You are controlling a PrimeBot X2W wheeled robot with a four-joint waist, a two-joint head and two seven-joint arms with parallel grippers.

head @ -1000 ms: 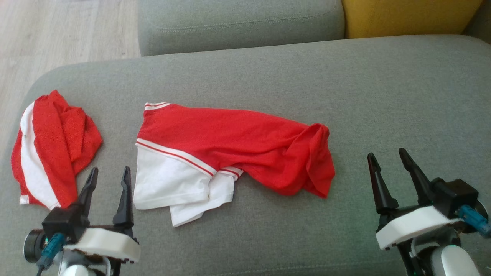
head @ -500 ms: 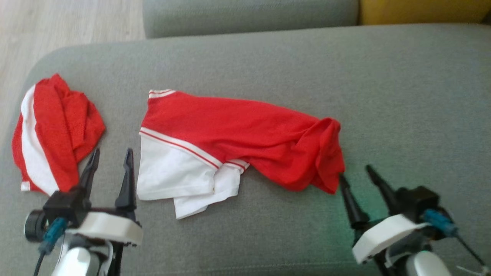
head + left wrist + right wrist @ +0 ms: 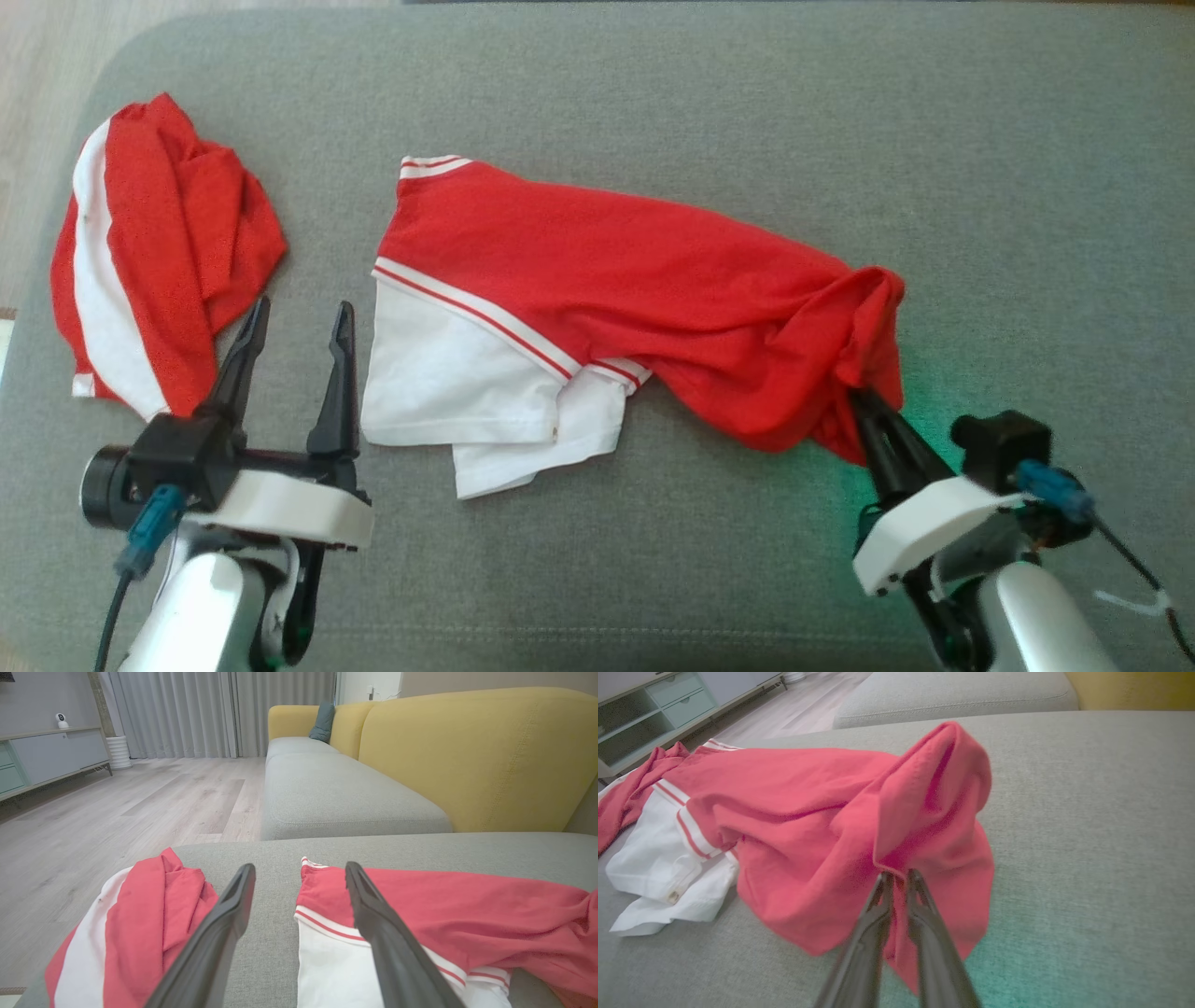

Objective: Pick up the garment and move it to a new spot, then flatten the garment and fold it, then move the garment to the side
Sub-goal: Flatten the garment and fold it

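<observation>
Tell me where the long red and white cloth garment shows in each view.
Head view: the long red and white cloth garment lies across the middle, the right gripper shut on its right end.
Left wrist view: garment at lower right.
Right wrist view: garment at centre and left, pinched at the fingertips.
Shared landmark: the grey fabric sofa seat beneath it.

Grey sofa seat (image 3: 653,75), yellow backrest (image 3: 476,756), wooden floor (image 3: 117,812), grey curtains (image 3: 187,714).
</observation>
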